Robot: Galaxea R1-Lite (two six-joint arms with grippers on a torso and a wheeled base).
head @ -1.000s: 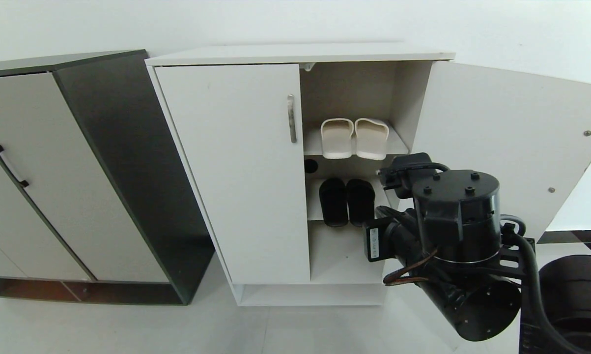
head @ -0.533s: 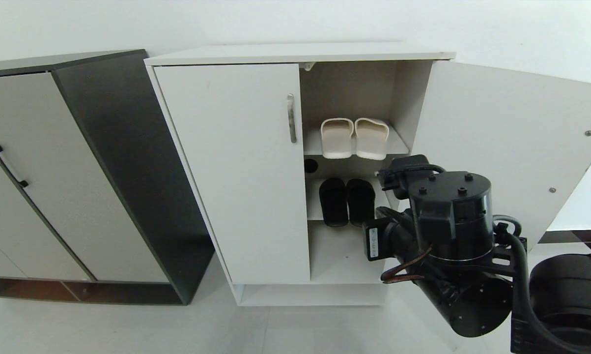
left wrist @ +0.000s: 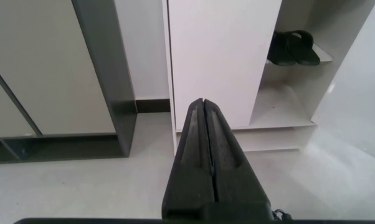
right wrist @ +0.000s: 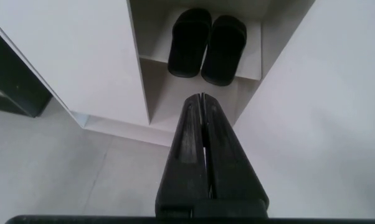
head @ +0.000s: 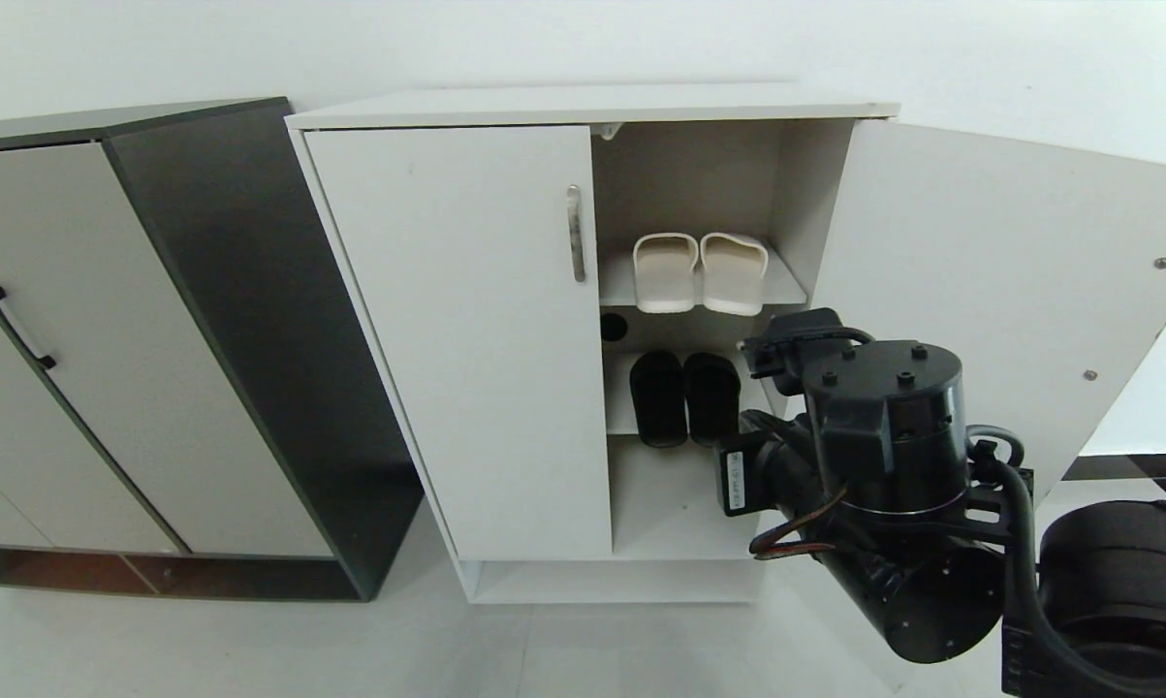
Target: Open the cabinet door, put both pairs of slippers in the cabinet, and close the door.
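The open door [head: 990, 281] of the white cabinet [head: 583, 105] is the thing to handle now. It stands swung wide, close beside the right fingers [right wrist: 192, 130] on their right. Both pairs are already inside: the white slippers [head: 701, 273] lie on the upper shelf and the black slippers [right wrist: 207, 45] on the shelf below, just ahead of those fingertips. The right fingers are pressed together with nothing between them, and I think this suits the step, since a closed tip can push a panel. To do it well, I would bring the fingers around the free edge of the door, press on its outer face near that edge and not near the hinge, and follow the arc slowly until it meets the closed door [head: 456, 339]. The arm should leave the opening first, or the door may strike it. The left fingers [left wrist: 194, 134], also together, hang low before the closed door, well apart from the work.
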